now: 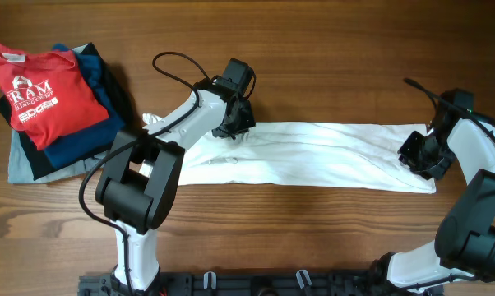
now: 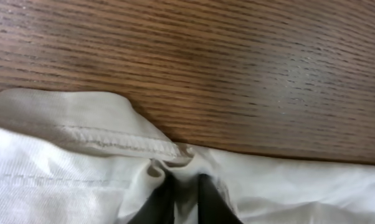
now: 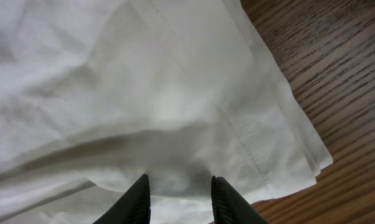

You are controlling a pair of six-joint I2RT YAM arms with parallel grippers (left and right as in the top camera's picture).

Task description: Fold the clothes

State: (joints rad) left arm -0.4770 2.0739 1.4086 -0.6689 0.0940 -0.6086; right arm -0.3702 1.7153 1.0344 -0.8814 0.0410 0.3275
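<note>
Pinching white T-shirt [image 1: 330,156] | left fingers [image 2: 213,200]: edge | right fingers [image 3: 137,200]: nothing

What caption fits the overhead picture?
Left hand pinches and right hand hovers over the white T-shirt lying on the wooden table.

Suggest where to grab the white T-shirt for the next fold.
Probably the short right end. The white T-shirt lies flat as a long left-right strip, its hem layers stacked at that end. Pinch those layers together, end effector coming low from the right over the table, so the strip can be carried leftward.
</note>
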